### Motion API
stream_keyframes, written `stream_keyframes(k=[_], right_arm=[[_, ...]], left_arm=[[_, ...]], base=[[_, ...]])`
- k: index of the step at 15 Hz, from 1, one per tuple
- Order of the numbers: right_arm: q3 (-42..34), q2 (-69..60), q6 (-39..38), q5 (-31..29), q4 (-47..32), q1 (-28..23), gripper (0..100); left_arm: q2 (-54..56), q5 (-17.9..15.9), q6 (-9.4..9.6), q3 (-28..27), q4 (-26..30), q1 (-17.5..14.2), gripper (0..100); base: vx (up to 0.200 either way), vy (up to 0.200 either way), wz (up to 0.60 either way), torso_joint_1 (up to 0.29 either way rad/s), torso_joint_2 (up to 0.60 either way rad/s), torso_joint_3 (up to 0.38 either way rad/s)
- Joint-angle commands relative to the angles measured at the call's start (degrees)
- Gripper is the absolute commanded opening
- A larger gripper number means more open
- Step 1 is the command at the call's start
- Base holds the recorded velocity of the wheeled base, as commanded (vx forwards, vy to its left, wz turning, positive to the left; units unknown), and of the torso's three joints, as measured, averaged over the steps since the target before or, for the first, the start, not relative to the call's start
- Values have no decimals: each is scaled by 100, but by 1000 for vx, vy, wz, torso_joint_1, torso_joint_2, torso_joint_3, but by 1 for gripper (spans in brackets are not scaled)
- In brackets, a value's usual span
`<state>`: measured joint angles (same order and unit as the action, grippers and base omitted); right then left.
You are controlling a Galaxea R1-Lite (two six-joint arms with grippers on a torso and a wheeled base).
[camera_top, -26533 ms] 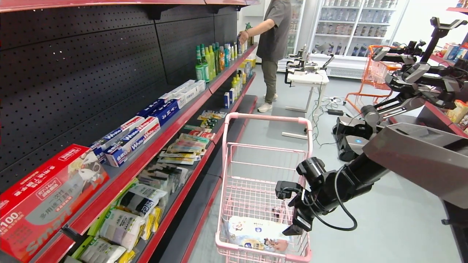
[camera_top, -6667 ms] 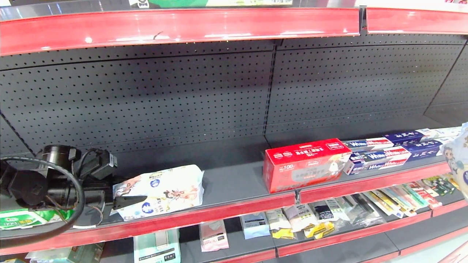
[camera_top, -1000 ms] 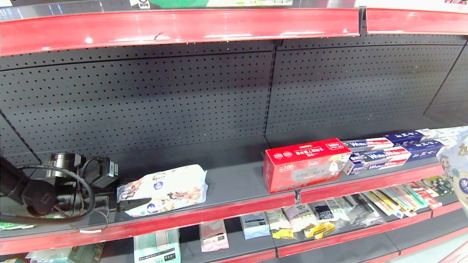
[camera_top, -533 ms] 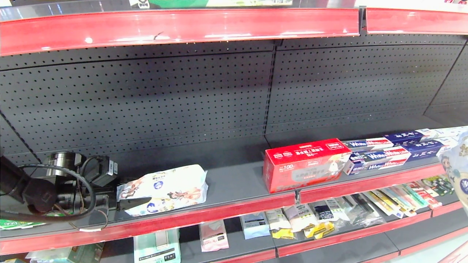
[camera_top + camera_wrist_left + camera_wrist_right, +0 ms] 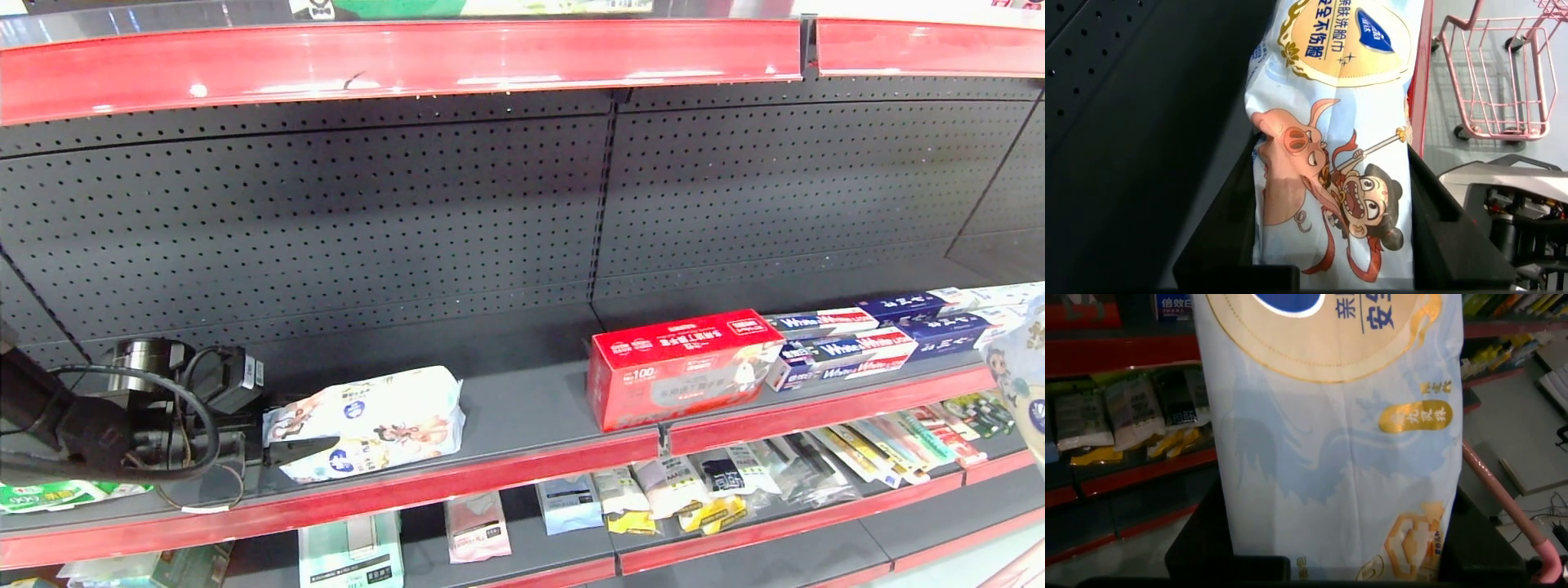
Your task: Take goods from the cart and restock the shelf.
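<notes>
Clamps a white cartoon-printed soft plastic wipes pack (image 5: 367, 420) with the left gripper (image 5: 306, 429), fingers pressed against both its sides (plain from the wrist). Has it lying flat on the dark grey metal shelf with red front lip (image 5: 522, 408), well left of a red cardboard box (image 5: 682, 367). Pinches a second, matching soft pack (image 5: 1331, 416) in the right gripper (image 5: 1339, 539), aloft before the shelf's right end.

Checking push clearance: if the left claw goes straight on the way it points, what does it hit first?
Past the wipes pack in the left claw, bare shelf, then probably the red box; depth is unclear.
</notes>
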<state>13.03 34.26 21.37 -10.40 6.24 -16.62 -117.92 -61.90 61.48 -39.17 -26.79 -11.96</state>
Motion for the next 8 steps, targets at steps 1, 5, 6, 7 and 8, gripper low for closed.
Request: stream_keyframes(k=[1, 5, 6, 7, 8], right_arm=[[-20, 11, 8, 3, 0, 0, 0], [-55, 2, -1, 3, 0, 0, 0], [-73, -7, -1, 3, 0, 0, 0], [-73, -7, -1, 3, 0, 0, 0], [-81, -7, -1, 3, 0, 0, 0]], left_arm=[[-108, 29, 5, -29, -1, 9, 0], [-108, 29, -4, -47, -1, 9, 0], [-108, 29, 5, -38, 8, 9, 0], [-117, 29, 22, -38, -1, 9, 100], [-108, 29, 13, -12, 8, 9, 100]], base=[[0, 0, 0, 0, 0, 0], [0, 0, 0, 0, 0, 0], [0, 0, 0, 0, 0, 0], [0, 0, 0, 0, 0, 0], [0, 0, 0, 0, 0, 0]])
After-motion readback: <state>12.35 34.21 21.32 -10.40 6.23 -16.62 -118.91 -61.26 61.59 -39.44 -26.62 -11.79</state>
